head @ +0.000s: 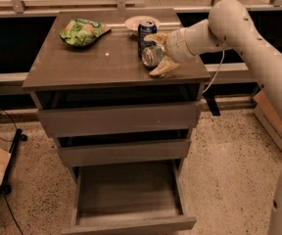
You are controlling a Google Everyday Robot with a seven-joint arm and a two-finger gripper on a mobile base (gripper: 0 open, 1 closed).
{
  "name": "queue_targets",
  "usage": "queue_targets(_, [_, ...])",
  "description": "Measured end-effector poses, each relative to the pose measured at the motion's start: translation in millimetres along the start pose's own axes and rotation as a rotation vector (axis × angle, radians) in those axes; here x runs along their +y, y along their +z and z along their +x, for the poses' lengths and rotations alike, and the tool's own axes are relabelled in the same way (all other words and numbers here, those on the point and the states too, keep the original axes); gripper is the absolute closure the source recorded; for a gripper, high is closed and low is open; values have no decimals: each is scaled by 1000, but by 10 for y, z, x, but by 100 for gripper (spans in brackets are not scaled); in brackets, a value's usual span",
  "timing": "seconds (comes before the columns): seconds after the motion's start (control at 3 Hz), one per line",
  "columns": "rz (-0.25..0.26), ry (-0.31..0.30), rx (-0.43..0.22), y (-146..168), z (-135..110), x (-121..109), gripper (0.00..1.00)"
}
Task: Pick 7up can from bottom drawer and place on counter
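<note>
My gripper (156, 56) reaches in from the right over the right part of the counter (97, 62). It is open around the 7up can (152, 56), which lies on its side with a shiny round end facing left, on the counter top. A dark blue can (146, 32) stands upright right behind it. The bottom drawer (129, 199) is pulled open below and shows nothing inside.
A green snack bag (82, 31) lies at the counter's back left. A pale plate (142, 22) sits behind the blue can. Two shallower drawers (119, 119) above stand slightly ajar. A cardboard box (275, 124) is on the floor at right, cables and a box at left.
</note>
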State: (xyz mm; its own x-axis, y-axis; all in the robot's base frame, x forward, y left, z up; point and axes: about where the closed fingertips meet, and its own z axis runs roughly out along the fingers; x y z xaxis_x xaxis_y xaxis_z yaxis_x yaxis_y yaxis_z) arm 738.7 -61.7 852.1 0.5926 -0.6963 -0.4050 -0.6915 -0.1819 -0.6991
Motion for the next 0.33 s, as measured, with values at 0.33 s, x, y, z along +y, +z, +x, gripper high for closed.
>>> queue_targets(0.33, [-5, 1, -3, 11, -1, 14, 0])
